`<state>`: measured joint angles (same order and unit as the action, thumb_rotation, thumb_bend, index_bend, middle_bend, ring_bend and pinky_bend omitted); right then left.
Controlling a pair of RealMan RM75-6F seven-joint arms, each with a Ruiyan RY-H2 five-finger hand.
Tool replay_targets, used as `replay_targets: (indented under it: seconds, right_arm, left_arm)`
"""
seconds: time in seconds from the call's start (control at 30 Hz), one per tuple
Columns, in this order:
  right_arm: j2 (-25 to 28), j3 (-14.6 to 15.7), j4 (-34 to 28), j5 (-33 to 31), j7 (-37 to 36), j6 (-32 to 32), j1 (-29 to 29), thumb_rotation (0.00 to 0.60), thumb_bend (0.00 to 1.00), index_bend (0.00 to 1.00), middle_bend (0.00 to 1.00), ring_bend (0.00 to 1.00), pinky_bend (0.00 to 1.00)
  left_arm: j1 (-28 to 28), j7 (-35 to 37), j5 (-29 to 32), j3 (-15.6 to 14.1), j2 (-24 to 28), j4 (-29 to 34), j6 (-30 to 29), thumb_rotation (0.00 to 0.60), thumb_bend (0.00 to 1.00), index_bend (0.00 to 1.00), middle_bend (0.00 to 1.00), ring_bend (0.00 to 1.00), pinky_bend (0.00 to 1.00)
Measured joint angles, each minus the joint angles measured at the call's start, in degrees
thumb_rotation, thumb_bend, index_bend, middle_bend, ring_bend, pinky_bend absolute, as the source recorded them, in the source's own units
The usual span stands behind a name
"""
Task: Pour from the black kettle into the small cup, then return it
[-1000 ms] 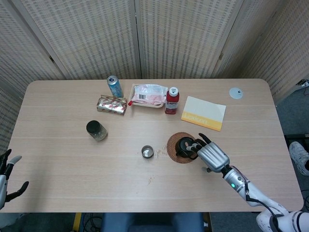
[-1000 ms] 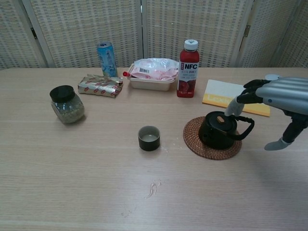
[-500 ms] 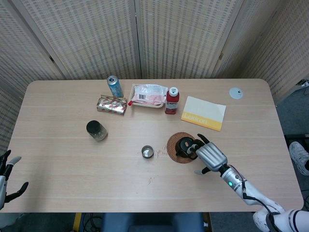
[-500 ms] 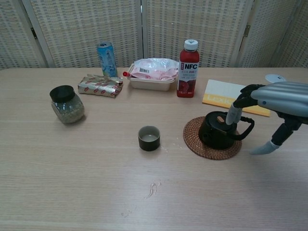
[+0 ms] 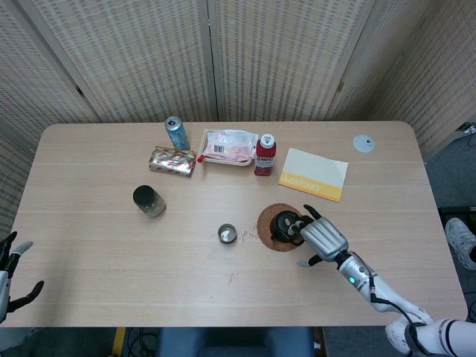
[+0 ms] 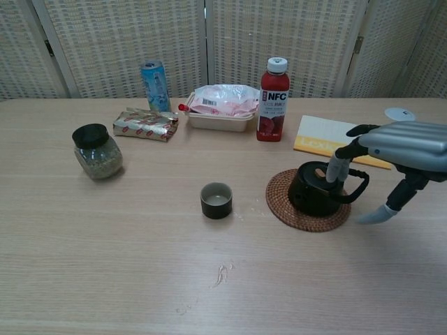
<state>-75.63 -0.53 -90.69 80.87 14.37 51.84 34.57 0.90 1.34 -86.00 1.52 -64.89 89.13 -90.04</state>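
Head view shows the black kettle (image 5: 283,225) seated upright on a round woven mat (image 5: 268,236) slightly right of table centre, with the small cup (image 5: 227,234) standing apart from the mat at its 9 o'clock, on the bare wooden table (image 5: 89,223). The right hand (image 5: 321,236) sits at the kettle's 4 o'clock; its fingers (image 6: 338,166) reach down over the kettle's handle side and appear to touch near the lid, thumb spread low toward the table (whether contact amounts to a grip cannot be told from either view). Chest view confirms the kettle (image 6: 316,190) is not lifted off the mat (image 6: 307,213), and the cup (image 6: 216,199) is upright, dark outside with a pale interior. The left hand (image 5: 10,268) hovers above the table's near left edge, fingers apart, holding nothing. Along the far side, at the kettle's 12 o'clock, stands a red juice bottle (image 5: 265,155); to its left a plastic-wrapped tray (image 5: 229,146), a blue can (image 5: 177,133) and a foil-wrapped packet (image 5: 172,161). A yellow-edged booklet (image 5: 314,173) lies at the kettle's 1 o'clock, and a small white disc (image 5: 364,143) lies near the far right corner. A dark-lidded glass jar (image 5: 149,201) stands at the cup's 10 o'clock, well apart.
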Motion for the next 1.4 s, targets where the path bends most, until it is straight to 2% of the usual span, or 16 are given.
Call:
replay_targets:
  seconds: [0.5, 1.4]
  right_arm:
    - [-1.08, 0.27, 1.37, -0.48, -0.31, -1.5, 0.82, 0.405, 0.0, 0.41, 0.47, 0.3, 0.0]
    - [-2.2, 0.45, 1.8, -2.94, 5.44, -1.81, 1.37, 0.405, 0.0, 0.43, 0.49, 0.31, 0.0]
  left_arm:
    - [0.29, 0.22, 0.49, 0.05, -0.16, -0.47, 0.05, 0.6, 0.25, 0.17, 0.0, 0.06, 0.0]
    - [0.53, 0.92, 0.77, 0.13, -0.53, -1.34, 0.18, 0.6, 0.25, 0.17, 0.0, 0.06, 0.0]
